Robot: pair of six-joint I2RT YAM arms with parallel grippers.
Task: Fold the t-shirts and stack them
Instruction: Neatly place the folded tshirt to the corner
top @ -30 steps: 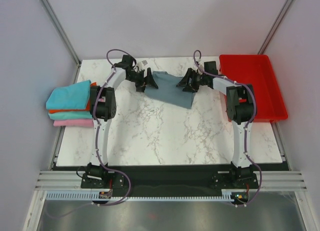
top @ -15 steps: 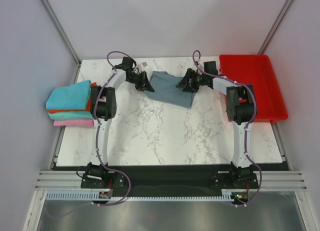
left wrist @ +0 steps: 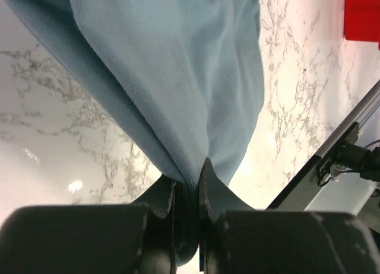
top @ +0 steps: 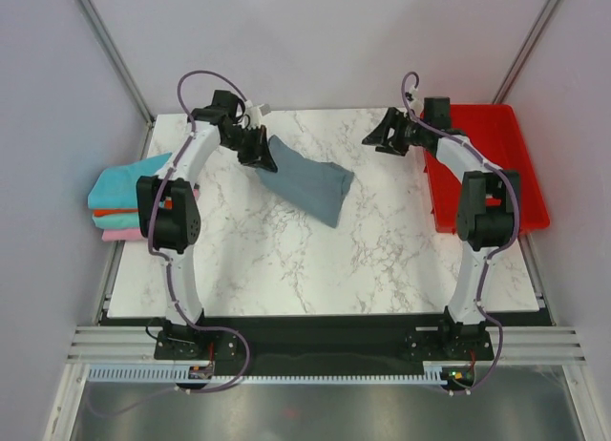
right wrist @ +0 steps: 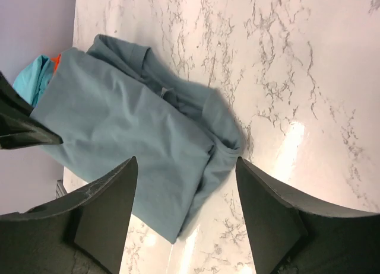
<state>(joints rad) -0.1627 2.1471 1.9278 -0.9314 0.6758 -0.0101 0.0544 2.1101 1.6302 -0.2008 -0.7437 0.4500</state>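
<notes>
The slate grey-blue t-shirt (top: 307, 178) lies bunched on the marble table (top: 286, 260), its left end lifted. My left gripper (top: 260, 153) is shut on that end. In the left wrist view the cloth (left wrist: 178, 66) hangs pinched between the jaws (left wrist: 190, 170). My right gripper (top: 374, 136) stands open above the table, to the right of the shirt and apart from it. Its view looks down on the shirt (right wrist: 130, 137) between the spread fingers (right wrist: 185, 164). Folded teal (top: 119, 183), orange (top: 99, 213) and pink (top: 115, 235) t-shirts are stacked at the table's left edge.
A red plastic tray (top: 520, 174) stands at the back right, close behind my right arm; its corner shows in the left wrist view (left wrist: 362, 13). Grey walls enclose the table on three sides. The teal shirt's edge (right wrist: 29, 78) shows in the right wrist view.
My left gripper shut on the shirt's left end and drew it left. The right gripper pulled away to the right, off the shirt, towards the tray. The shirt slid left and turned.
</notes>
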